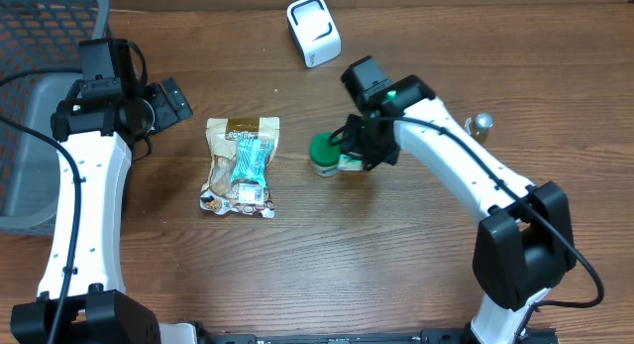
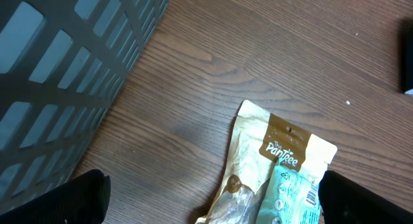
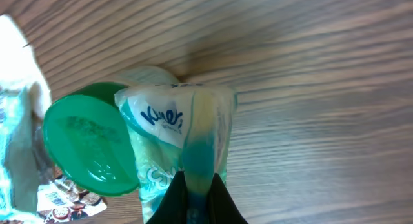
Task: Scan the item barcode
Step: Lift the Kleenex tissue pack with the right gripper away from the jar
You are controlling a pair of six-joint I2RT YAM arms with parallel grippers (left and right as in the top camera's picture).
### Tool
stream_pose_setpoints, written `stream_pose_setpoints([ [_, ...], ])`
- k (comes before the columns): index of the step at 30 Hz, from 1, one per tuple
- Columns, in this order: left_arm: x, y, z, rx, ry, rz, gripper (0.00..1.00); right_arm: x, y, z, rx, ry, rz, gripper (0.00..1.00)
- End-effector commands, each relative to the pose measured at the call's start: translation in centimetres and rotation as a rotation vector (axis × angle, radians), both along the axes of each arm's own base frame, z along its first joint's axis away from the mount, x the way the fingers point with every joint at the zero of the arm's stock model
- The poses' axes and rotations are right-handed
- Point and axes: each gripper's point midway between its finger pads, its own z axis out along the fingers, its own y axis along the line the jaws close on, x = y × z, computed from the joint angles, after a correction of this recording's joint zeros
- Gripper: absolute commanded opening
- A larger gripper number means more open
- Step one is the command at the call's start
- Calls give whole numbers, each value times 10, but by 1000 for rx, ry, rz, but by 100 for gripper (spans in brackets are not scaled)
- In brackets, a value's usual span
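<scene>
Pouch: pale green and white plastic, beside a green-lidded jar, mid-way across the brown wooden table (image 1: 396, 270), just right of the tan and teal printed snack bag (image 1: 241, 166).
Right gripper (image 3: 195, 188): pinched tight on the pouch's crinkled film.
Left gripper (image 1: 163, 99): jaws spread wide, holding nothing, near the grey lattice basket (image 1: 20, 185).
Scanner (image 1: 314, 31): white, boxy, at the table's far edge, well apart from the pouch.

Mock shop checkout
A white scanner (image 1: 313, 31), a grey basket (image 1: 40, 47) and a snack packet (image 1: 241, 166) are set out on the wooden counter (image 1: 396, 275).
</scene>
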Motion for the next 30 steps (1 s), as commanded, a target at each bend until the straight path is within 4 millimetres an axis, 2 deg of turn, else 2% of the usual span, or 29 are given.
stream_pose_setpoints([
  [1, 2, 5, 2, 8, -7, 10, 100, -6, 29, 9, 46, -47, 68, 4],
  [5, 2, 5, 2, 8, -7, 10, 100, -6, 50, 13, 76, -92, 106, 4],
  [8, 2, 5, 2, 8, -7, 10, 100, -5, 53, 14, 83, -103, 111, 4],
  [10, 2, 5, 2, 8, -7, 10, 100, -4, 50, 13, 67, -106, 107, 4],
  [14, 2, 5, 2, 8, -7, 10, 100, -1, 30, 10, -1, -103, 89, 4],
  [20, 2, 5, 2, 8, -7, 10, 100, 1, 19, 5, -49, -110, 255, 6],
  [23, 2, 5, 2, 8, -7, 10, 100, 0, 17, -5, -62, -84, 254, 12],
  [30, 2, 5, 2, 8, -7, 10, 100, 2, 10, -33, -104, -27, 244, 12],
])
